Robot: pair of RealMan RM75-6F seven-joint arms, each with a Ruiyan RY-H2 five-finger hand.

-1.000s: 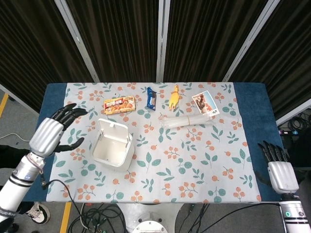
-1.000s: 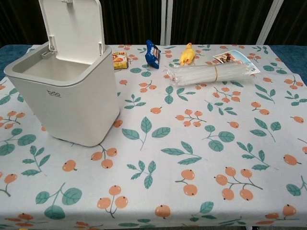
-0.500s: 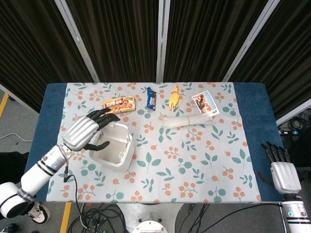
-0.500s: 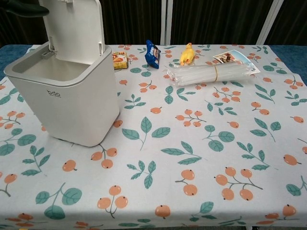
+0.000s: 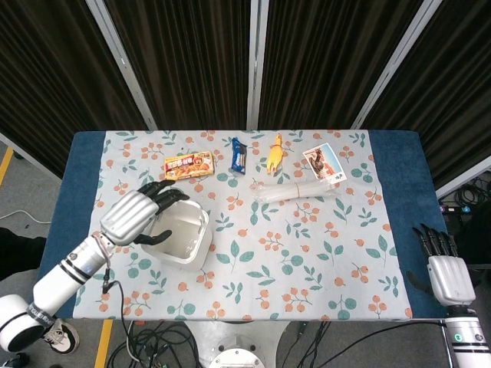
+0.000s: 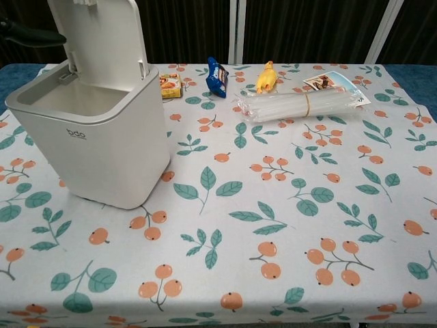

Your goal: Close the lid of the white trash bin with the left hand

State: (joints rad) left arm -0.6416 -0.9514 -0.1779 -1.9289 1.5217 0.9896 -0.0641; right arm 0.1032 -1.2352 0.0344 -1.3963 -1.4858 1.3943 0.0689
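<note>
The white trash bin (image 6: 102, 150) stands at the table's left, its lid (image 6: 102, 34) raised nearly upright at the back. In the head view my left hand (image 5: 138, 215) hovers over the bin's (image 5: 201, 230) back left part and hides the lid, fingers spread and holding nothing. In the chest view only dark fingertips (image 6: 27, 34) show, reaching the lid's left edge. I cannot tell if they touch it. My right hand (image 5: 447, 276) sits off the table's front right corner, fingers apart and empty.
Along the far side lie an orange snack box (image 5: 188, 165), a blue wrapper (image 5: 238, 155), a yellow toy chicken (image 5: 274, 153), a picture card (image 5: 324, 162) and a bundle of clear straws (image 5: 295, 192). Dark curtains hang behind the table.
My left hand swung from the table's left edge in over the bin and sank a little. The lid has shifted slightly in the chest view. The right hand barely moved.
</note>
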